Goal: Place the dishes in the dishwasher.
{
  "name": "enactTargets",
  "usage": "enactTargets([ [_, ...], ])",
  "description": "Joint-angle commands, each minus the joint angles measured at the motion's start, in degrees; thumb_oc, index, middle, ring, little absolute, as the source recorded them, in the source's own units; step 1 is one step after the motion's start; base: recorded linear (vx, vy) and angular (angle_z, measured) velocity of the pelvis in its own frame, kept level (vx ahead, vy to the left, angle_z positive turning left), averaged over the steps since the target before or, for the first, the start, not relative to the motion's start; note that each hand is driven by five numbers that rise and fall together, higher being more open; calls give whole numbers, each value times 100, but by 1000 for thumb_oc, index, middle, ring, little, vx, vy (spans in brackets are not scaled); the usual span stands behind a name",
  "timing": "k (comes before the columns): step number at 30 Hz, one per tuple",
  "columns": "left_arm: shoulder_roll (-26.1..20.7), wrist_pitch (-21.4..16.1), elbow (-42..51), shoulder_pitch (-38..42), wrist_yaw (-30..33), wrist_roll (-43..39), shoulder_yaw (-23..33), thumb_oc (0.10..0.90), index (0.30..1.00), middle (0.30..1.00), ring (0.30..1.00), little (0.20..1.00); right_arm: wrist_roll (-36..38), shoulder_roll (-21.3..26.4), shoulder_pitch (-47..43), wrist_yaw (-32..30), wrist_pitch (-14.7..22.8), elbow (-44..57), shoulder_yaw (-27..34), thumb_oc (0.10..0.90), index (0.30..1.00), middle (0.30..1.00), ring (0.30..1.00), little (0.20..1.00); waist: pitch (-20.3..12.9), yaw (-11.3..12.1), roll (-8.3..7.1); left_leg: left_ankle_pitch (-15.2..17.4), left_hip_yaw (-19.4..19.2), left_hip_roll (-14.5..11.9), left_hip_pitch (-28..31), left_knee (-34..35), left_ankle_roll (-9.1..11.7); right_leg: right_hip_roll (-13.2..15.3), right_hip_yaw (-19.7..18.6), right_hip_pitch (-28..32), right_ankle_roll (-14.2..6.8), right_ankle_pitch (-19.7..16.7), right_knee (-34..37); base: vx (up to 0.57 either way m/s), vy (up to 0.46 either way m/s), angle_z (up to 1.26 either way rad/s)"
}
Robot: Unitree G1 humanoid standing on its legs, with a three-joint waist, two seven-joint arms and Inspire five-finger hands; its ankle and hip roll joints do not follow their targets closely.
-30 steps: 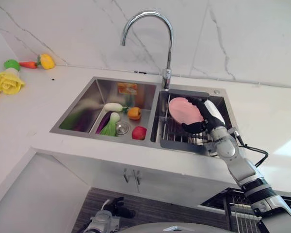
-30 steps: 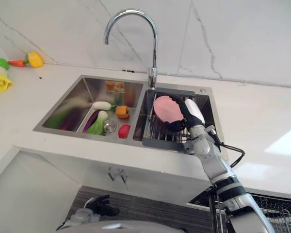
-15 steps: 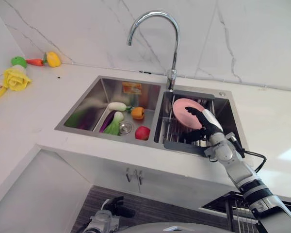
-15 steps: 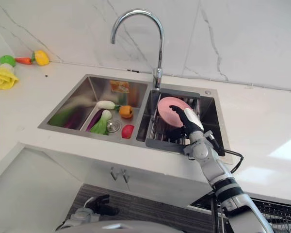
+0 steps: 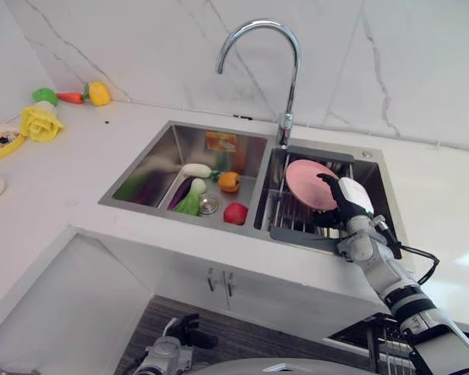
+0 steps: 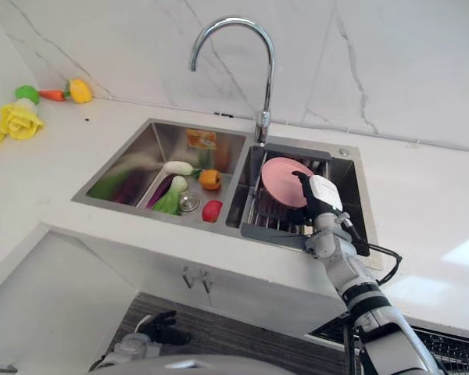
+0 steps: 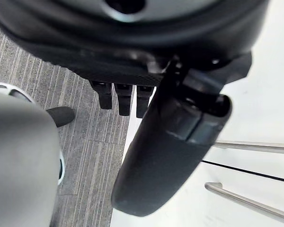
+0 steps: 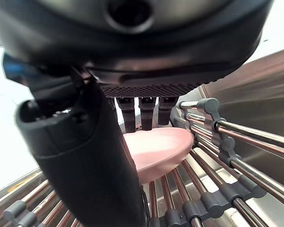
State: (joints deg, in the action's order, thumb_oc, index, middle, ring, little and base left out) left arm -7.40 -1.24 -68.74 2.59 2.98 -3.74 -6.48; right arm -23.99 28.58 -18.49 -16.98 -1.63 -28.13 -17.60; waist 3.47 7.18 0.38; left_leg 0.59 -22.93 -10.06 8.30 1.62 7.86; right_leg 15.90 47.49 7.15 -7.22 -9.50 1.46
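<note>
A pink plate (image 5: 306, 181) stands tilted on the wire rack (image 5: 291, 223) in the right basin of the sink. My right hand (image 5: 345, 199) is at the plate's right rim. In the right wrist view its fingers (image 8: 142, 113) lie over the plate's (image 8: 156, 146) far side and the thumb (image 8: 85, 156) crosses the near side, still open around the rim. My left hand (image 7: 170, 137) hangs low over a grey striped floor beside a white cabinet front, its fingers relaxed and holding nothing.
The left basin (image 5: 152, 168) holds toy vegetables: a white radish (image 5: 194, 169), an orange pepper (image 5: 230, 181), a red piece (image 5: 235, 212), green leaves (image 5: 189, 200). A tall faucet (image 5: 285, 78) rises behind. A pulled-out wire rack (image 6: 445, 348) shows at lower right.
The camera has shifted, so the whole scene sits further right. My right hand has moved lower at the plate's right rim, and the plate stands lower in the rack.
</note>
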Motion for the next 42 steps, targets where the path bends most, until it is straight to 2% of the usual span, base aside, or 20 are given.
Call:
enactTargets([
  [1, -100, -62, -368, -536, 207, 557, -822, 800, 900, 900, 900, 900, -489, -56, -1043, -832, 182, -266, -45, 400, 300, 300, 300, 300, 71, 341, -326, -395, -303, 122, -232, 186, -238, 339, -62, 433, -497, 282, 13, 0, 0, 0],
  [8, -118, -115, -256, -480, 69, 437, -875, 800, 900, 900, 900, 900, -846, 90, -1170, -649, 177, -101, -296, 400, 300, 300, 300, 300, 59, 319, -315, -383, -319, 108, -216, 168, -230, 349, -64, 442, -497, 287, -1, -1, 1, 0],
  [15, -144, -103, -144, -510, -74, 202, -838, 800, 900, 900, 900, 900, -651, 36, -1159, -724, 253, 86, -169, 400, 300, 300, 300, 300, 16, 223, -256, -349, -365, 126, -128, 180, -246, 391, -108, 453, -501, 273, -42, 0, 0, 0],
  [20, -50, -22, -99, -493, 21, 109, -780, 800, 900, 900, 900, 900, 17, -83, -1086, -1218, 690, 1475, 514, 400, 300, 300, 300, 300, 27, 25, -169, -304, -407, 169, -72, 160, -285, 479, -163, 427, -513, 248, -151, 0, 28, -2],
  [21, -54, -16, -96, -490, 23, 111, -791, 800, 900, 900, 900, 900, 22, -71, -1033, -1191, 675, 1549, 551, 400, 300, 300, 300, 300, 31, 38, -173, -300, -408, 174, -69, 159, -289, 489, -167, 425, -517, 251, -166, 1, 53, -2],
  [22, -38, 5, -9, -502, 43, 130, -791, 800, 900, 900, 900, 900, 269, -52, -1047, -1179, 945, 2165, 782, 400, 300, 300, 300, 300, 45, -77, -136, -289, -437, 186, -52, 164, -307, 538, -205, 382, -541, 211, -218, 7, 62, -3],
  [24, -30, 41, 84, -526, 32, 173, -830, 800, 900, 900, 900, 900, 696, -24, -983, -1050, 1205, 2957, 1146, 400, 300, 300, 300, 300, 57, -192, -102, -256, -477, 250, -14, 188, -348, 620, -258, 315, -605, 110, -272, 11, 80, -10],
  [25, -36, 49, 92, -526, 30, 176, -842, 800, 900, 900, 900, 900, 728, -14, -922, -1000, 1182, 3044, 1195, 400, 300, 300, 300, 300, 59, -170, -110, -250, -488, 265, -7, 195, -360, 639, -273, 307, -620, 97, -282, 10, 70, -18],
  [27, -27, 83, 100, -496, -10, 270, -929, 800, 900, 900, 900, 900, 1223, -80, -796, -868, 1384, 3763, 1632, 400, 300, 300, 300, 300, 79, -318, -88, -219, -550, 356, 32, 253, -403, 758, -328, 215, -695, -79, -345, 3, 120, -20],
  [28, 0, 112, 15, -386, -47, 365, -979, 800, 900, 900, 900, 900, 1587, -183, -690, -805, 1523, 4369, 2021, 400, 300, 300, 300, 300, 97, -473, -66, -192, -601, 424, 22, 285, -427, 835, -376, 143, -730, -210, -344, -6, 166, -21],
  [30, 24, 131, -125, -279, -4, 618, -1039, 800, 900, 900, 900, 900, 1713, -253, -520, -876, 1539, 4734, 2355, 400, 300, 300, 300, 300, 114, -646, -67, -123, -654, 494, 28, 302, -453, 894, -420, 90, -758, -328, -288, -4, 109, -20],
  [31, 25, 123, -147, -263, 1, 635, -1043, 800, 900, 900, 900, 900, 1717, -264, -484, -860, 1514, 4790, 2384, 400, 300, 300, 300, 300, 115, -624, -76, -116, -665, 504, 28, 301, -463, 901, -433, 84, -760, -347, -277, -12, 79, -23],
  [32, 32, 107, -246, -185, 27, 775, -1009, 800, 900, 900, 900, 900, 1713, -197, -335, -858, 1502, 4980, 2651, 400, 300, 300, 300, 300, 187, -863, -72, -48, -760, 578, 38, 314, -504, 927, -523, -51, -778, -456, -222, -45, 75, -29],
  [34, 6, 64, -353, -170, 59, 797, -840, 800, 900, 900, 900, 900, 1518, -17, -189, -897, 1455, 5188, 2944, 400, 300, 300, 300, 300, 321, -991, -66, 4, -1041, 572, 64, 317, -553, 1000, -536, -298, -778, -553, -257, -98, 62, -50],
  [36, -24, 49, -388, -171, 95, 819, -743, 800, 900, 900, 900, 900, 1367, 135, -110, -948, 1424, 5171, 3062, 400, 300, 300, 300, 300, 401, -990, -51, 9, -1243, 532, 63, 320, -554, 1054, -468, -444, -778, -569, -346, -95, 23, -84],
  [37, -47, 58, -440, -198, 148, 844, -615, 800, 900, 900, 900, 900, 1207, 346, -112, -1012, 1400, 5122, 3162, 400, 300, 300, 300, 300, 451, -1006, -32, -21, -1480, 446, 67, 322, -533, 1129, -274, -545, -778, -559, -465, -149, 40, -121],
  [38, -131, 83, -548, -311, 207, 928, -500, 800, 900, 900, 900, 900, 859, 649, -90, -1164, 1325, 4903, 3227, 400, 300, 300, 300, 300, 510, -1005, -42, -121, -1863, 337, 40, 317, -514, 1236, 296, -564, -776, -521, -568, -145, 29, -134],
  [39, -105, 75, -556, -310, 211, 943, -495, 800, 900, 900, 900, 900, 819, 689, -139, -1231, 1352, 4819, 3176, 400, 300, 300, 300, 300, 516, -986, -10, -124, -1879, 314, 56, 316, -495, 1217, 264, -576, -773, -492, -589, -194, -3, -163],
  [40, -132, 83, -734, -505, 168, 1163, -446, 800, 900, 900, 900, 900, 474, 943, -112, -1344, 1273, 4511, 3106, 400, 300, 300, 300, 300, 540, -966, -29, -210, -2180, 220, 16, 303, -516, 1326, 584, -506, -750, -498, -645, -99, -31, -141],
  [42, -154, 73, -827, -597, 189, 1230, -363, 800, 900, 900, 900, 900, 318, 1108, -29, -1383, 1267, 4313, 3045, 400, 300, 300, 300, 300, 535, -927, -15, -255, -2265, 181, 6, 299, -507, 1325, 488, -460, -729, -433, -668, -122, -54, -117],
])
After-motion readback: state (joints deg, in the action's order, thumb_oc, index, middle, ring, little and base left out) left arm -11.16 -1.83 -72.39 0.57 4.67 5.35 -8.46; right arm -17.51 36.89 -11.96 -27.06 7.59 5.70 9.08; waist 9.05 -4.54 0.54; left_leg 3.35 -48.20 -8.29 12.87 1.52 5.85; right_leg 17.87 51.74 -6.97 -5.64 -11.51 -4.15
